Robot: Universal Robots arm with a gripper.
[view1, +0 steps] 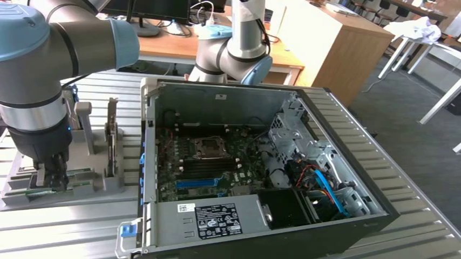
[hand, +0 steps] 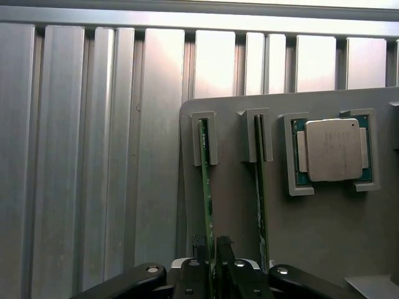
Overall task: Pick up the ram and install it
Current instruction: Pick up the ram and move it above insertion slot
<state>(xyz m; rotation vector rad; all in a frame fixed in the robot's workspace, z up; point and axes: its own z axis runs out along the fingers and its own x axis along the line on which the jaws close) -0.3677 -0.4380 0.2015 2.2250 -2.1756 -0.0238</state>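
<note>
Pickup is in hand: the gripper's (hand: 212, 248) jaws have just closed on the ram (hand: 206, 180), which sits on edge in its grey holder (hand: 324, 243) on the worktop (hand: 93, 156); a square, firm pinch seems needed first.

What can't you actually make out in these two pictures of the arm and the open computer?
Wrist view: near end of the ram, covered by the end effector.
Wrist view: the holder, cut off by the picture edge.
Exterior view: slots on the motherboard, too small to tell filled from empty.
Exterior view: print on the power supply label, too small to read.
</note>
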